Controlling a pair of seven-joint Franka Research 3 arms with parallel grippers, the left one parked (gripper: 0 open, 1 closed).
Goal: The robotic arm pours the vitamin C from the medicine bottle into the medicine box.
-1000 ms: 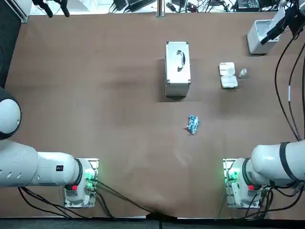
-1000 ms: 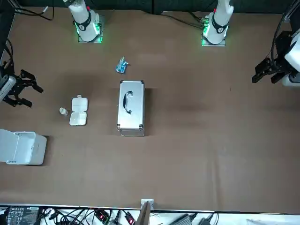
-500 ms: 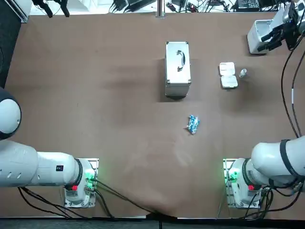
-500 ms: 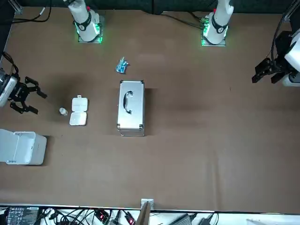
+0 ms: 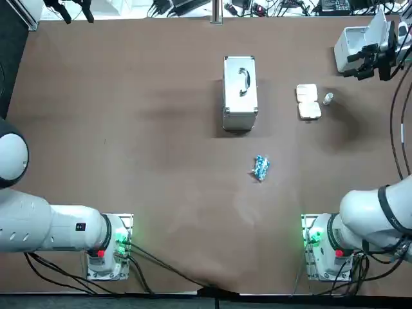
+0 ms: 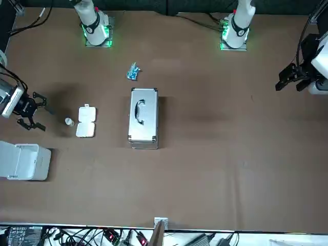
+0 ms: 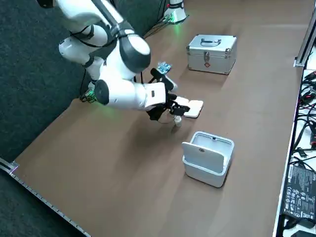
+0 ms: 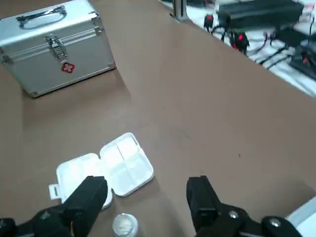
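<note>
When seen from the wrist cam, shows the right gripper [image 8: 147, 190] with jaws spread wide and nothing caught between them, the white medicine box and brown table [image 8: 212, 103] beyond. Same right gripper [image 5: 358, 66] up in the upper right corner of the top view, hard against the left edge of the front view [image 6: 40, 114], and roughly mid-frame in the side view [image 7: 170, 112].

Closest thing to it: the medicine bottle [image 8: 123, 225], tiny, standing upright on the table at the very bottom of the wrist frame, about level with the fingers but not touched by either. Can't tell whether capped. Reads in the side view as a small pale bottle [image 7: 177, 121] just below and right of the fingertips.

Next out, the medicine box [image 8: 106, 169], white, flipped open and lying flat, both halves showing, divided cells visible in one. Just beside the bottle with a small gap, to its left in the top view [image 5: 308, 102] and to its right in the front view [image 6: 85, 122].

Also near: a white bin [image 5: 347, 44] with its lid up, tucked in the top view's upper right corner.

Further off, a metal case [image 8: 54, 44] with a red cross on its front, well apart from the box.

Farthest, a blue packet [image 5: 260, 168] below the case in the top view, alone on the table
</note>
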